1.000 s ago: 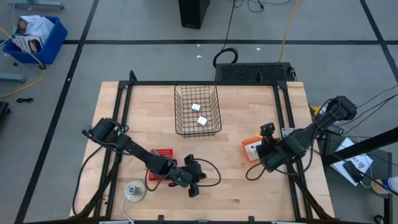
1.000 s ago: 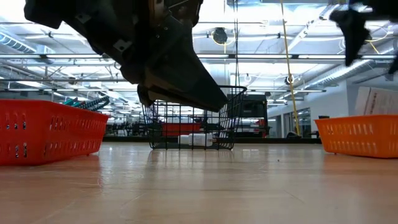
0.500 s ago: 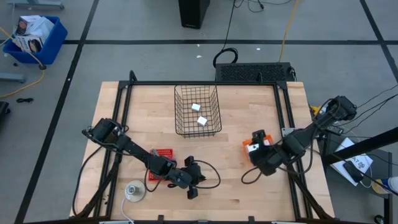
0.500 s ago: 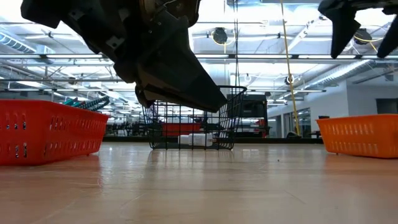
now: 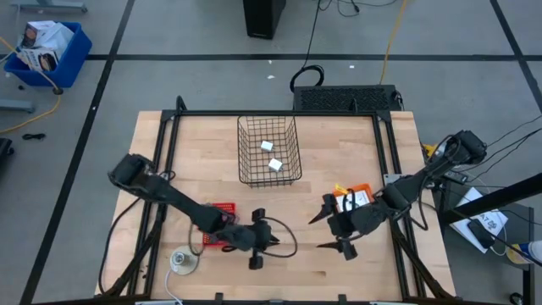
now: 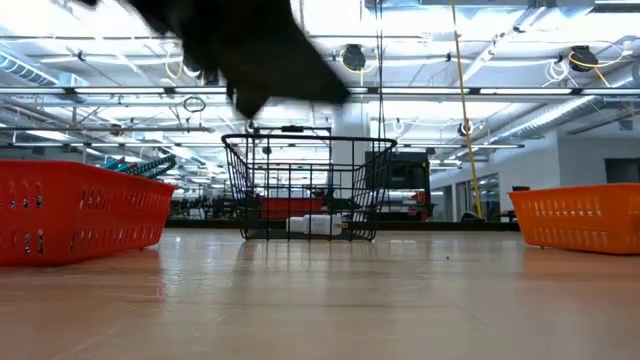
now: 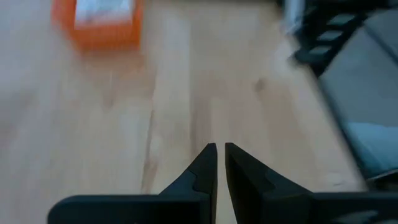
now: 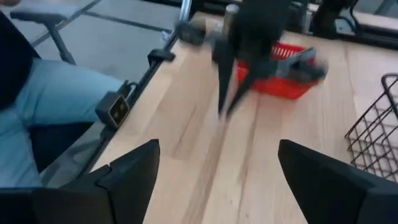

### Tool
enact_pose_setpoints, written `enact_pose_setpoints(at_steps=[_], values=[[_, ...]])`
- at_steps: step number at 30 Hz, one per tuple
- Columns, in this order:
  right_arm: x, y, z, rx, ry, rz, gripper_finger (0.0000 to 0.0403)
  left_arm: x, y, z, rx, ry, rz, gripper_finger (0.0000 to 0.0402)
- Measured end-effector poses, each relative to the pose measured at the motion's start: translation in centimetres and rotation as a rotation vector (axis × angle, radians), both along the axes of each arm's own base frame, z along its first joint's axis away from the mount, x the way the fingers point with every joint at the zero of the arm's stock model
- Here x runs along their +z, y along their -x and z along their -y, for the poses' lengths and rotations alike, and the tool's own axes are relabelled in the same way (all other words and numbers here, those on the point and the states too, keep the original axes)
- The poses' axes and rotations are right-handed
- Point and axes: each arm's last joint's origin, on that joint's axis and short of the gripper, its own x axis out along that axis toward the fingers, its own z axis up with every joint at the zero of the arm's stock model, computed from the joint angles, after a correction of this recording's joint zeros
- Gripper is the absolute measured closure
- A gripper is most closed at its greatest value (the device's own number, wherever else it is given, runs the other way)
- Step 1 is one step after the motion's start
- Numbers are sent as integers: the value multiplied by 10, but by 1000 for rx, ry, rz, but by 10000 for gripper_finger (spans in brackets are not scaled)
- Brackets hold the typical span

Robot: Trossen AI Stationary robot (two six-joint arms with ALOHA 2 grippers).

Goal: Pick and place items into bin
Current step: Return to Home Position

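Bare bench [image 5: 339, 144] lies open across the centre of the frame, and to the upper left and upper right of the wire basket [image 5: 268, 151]. The lower middle is crowded: the left end effector [image 7: 221, 148] faces the wide-spread right end effector [image 5: 326, 230]. The red bin [image 5: 223, 208], orange bin [image 5: 362, 188] and grey disc [image 5: 183, 260] flank them.

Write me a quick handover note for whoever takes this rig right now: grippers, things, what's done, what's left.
Left gripper: shut, empty, beside the small red plastic basket.
Right gripper: open, empty, beside the orange plastic bin.
That bin holds white boxes; two white cubes sit in the black wire basket.
Done: nothing loose on the wooden table except a round grey disc.
To do: park both arms at home.
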Motion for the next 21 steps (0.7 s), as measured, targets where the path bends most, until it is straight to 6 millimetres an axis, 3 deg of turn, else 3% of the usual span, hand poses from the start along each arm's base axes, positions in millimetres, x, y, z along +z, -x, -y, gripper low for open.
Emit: enact_pose_setpoints(at_steps=[6,10,12,21], values=[[-15,15,13,-123,-28,102,83,64,22,-9,-128,-123,207,366],[-39,30,21,-63,-122,246,83,79,49,-27,-197,-144,330,366],[-46,41,28,-36,-181,298,83,80,67,-38,-239,-144,369,366],[-76,88,65,-4,-302,366,82,45,140,-93,-162,-115,517,366]])
